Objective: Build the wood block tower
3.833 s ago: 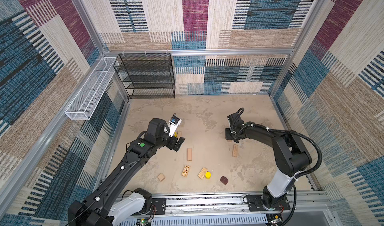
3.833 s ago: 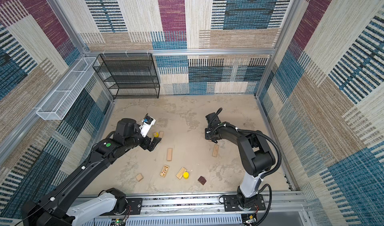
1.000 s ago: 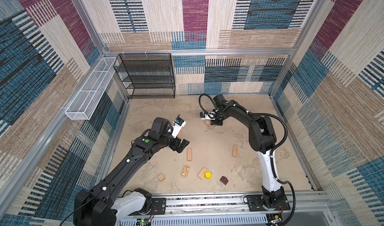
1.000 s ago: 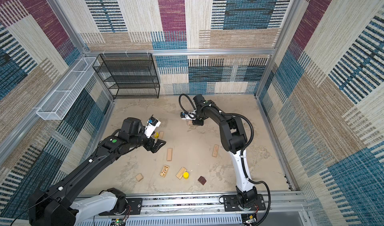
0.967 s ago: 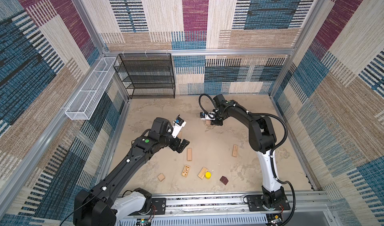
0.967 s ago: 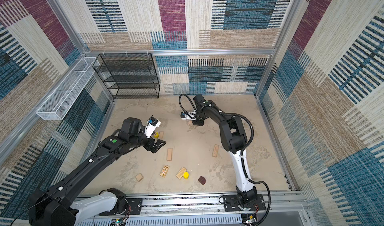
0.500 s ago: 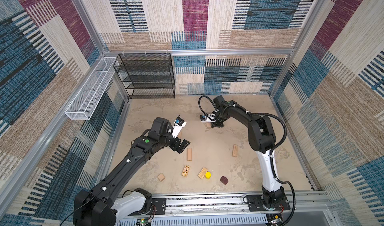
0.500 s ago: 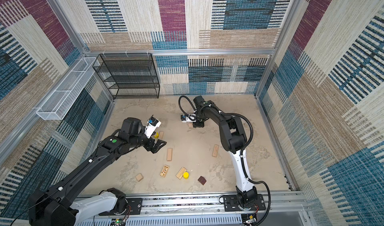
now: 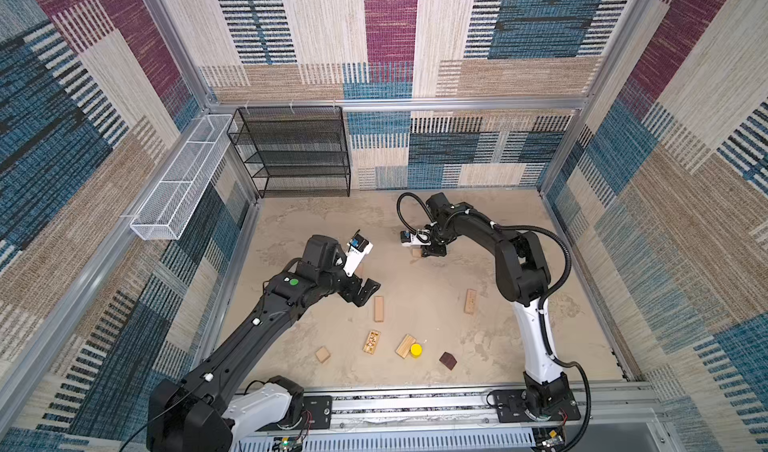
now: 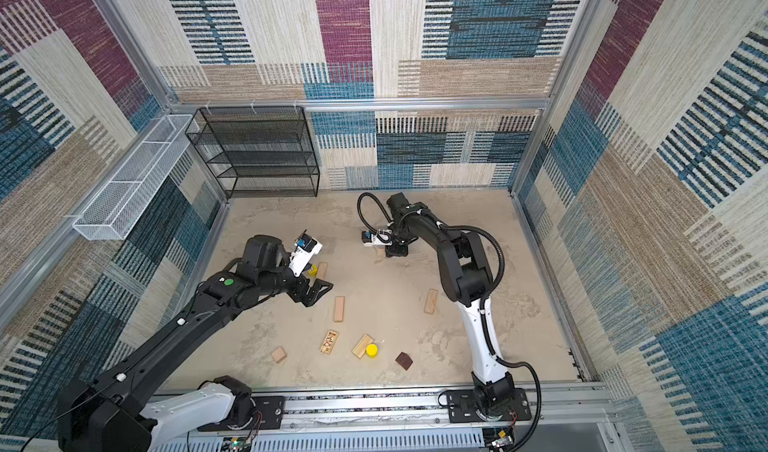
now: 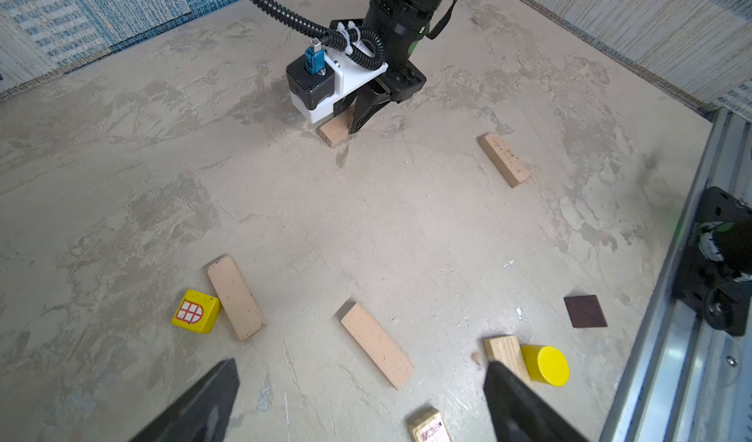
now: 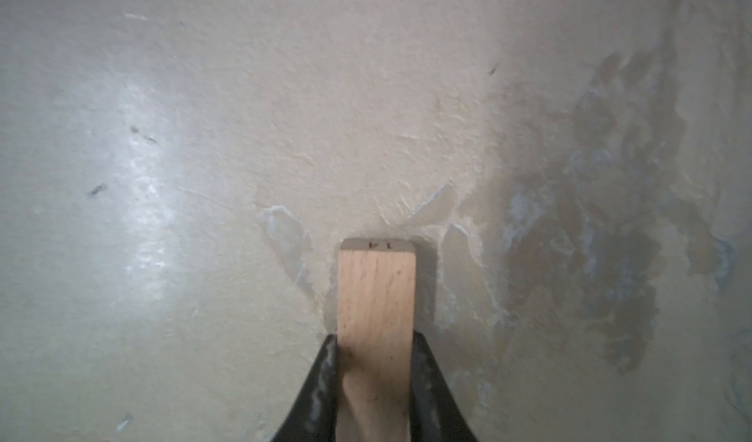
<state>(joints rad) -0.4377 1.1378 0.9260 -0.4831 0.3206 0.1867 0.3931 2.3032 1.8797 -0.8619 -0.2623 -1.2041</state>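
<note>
Now, right gripper (image 12: 376,340): we see its jaws clamped on a pale plank (image 12: 376,285) resting on the table (image 12: 162,135).
Left gripper (image 11: 360,364): we see jaws spread wide above loose blocks (image 11: 376,350).

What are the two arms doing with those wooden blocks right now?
Left pincer open, hovering over loose blocks. Right pincer shut on pale plank, down at the table. Nothing stacked yet. Nothing in the way.
</note>
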